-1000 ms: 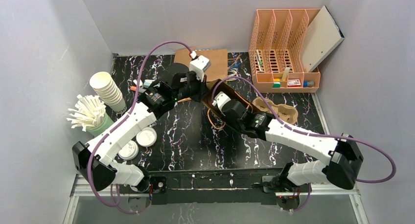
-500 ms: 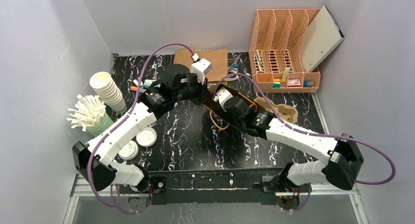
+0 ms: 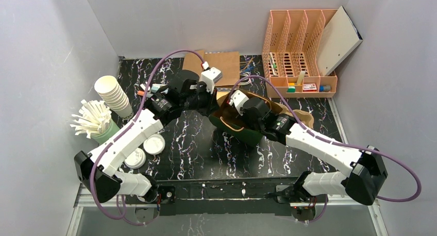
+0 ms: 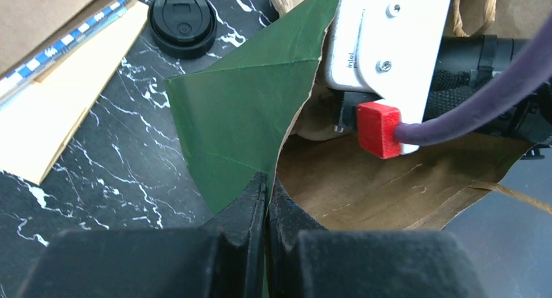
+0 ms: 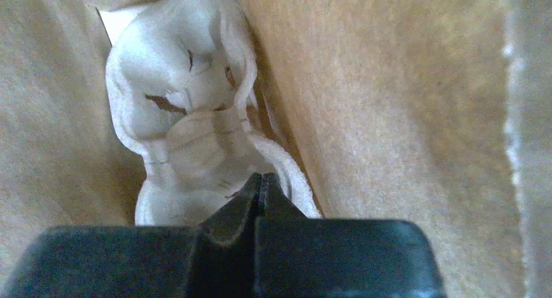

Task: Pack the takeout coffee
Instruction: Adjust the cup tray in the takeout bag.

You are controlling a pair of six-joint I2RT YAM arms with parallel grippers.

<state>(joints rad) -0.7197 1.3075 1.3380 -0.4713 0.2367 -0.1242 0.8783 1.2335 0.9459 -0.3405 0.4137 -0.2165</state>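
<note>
Black marble-patterned table (image 3: 196,143) between plain grey walls, seen from above, with two robot arms meeting at its middle. Between them sits a green paper bag (image 3: 242,135) with a brown inside.

The left gripper (image 4: 267,197) has its fingers pressed together on the bag's green rim, pinching the paper at a fold. The right gripper (image 5: 260,184) is deep inside the bag, fingertips closed on each other and apparently holding nothing. Just ahead of them is a moulded pulp cup carrier at the bag's bottom.

The bag looks half raised rather than upright. Its mouth opens upward and toward the right arm, and its long axis seems to slant from that mouth down toward the near left. The exact lean is unclear.

Likely risks:
- The thin rim could tear at the left pinch if the arms pull apart.
- The closed right fingers could punch through or crease the bottom if pushed further.
- The right wrist's purple cable could catch the bag's twine handle (image 4: 514,192) on the way out and drag the bag over.
- Another moulded pulp cup carrier (image 3: 303,118) lies just behind the right arm and could be knocked.
</note>
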